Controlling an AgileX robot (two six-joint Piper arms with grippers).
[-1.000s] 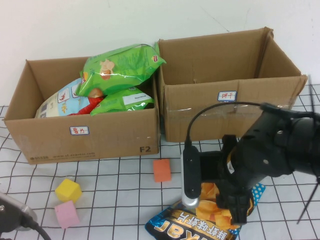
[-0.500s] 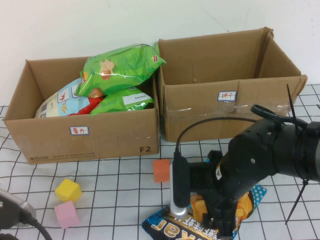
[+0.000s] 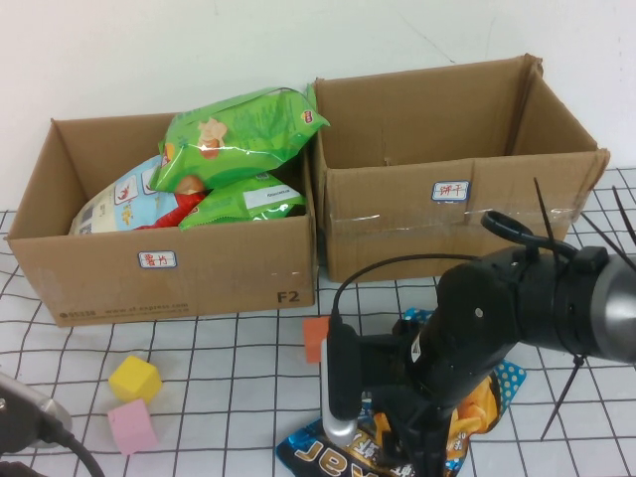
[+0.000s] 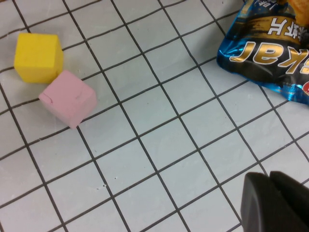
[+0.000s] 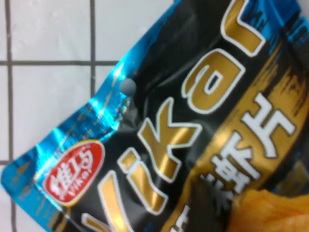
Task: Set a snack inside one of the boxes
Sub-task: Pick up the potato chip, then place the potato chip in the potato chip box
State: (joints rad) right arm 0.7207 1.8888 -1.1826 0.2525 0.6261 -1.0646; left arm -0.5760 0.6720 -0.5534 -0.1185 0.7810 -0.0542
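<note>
A blue and black snack bag (image 3: 318, 459) with gold lettering lies flat on the checked table at the front; it fills the right wrist view (image 5: 169, 125) and shows in the left wrist view (image 4: 265, 48). My right gripper (image 3: 429, 437) is pressed down close over this bag, hidden under the black arm. Two cardboard boxes stand behind: the left box (image 3: 179, 268) holds green and other snack bags (image 3: 238, 134), and the inside of the right box (image 3: 457, 219) shows no contents. My left gripper (image 4: 270, 193) is shut and empty, high over the table at the front left.
An orange block (image 3: 314, 336) lies just left of the right arm. A yellow block (image 3: 135, 378) and a pink block (image 3: 132, 425) lie at the front left, near the left arm (image 3: 25, 422). They also show in the left wrist view, yellow (image 4: 38, 57) and pink (image 4: 67, 99).
My right arm has moved left and lower over the snack bag, now covering part of the orange block. The bag has shifted slightly left. The left arm has not moved.
</note>
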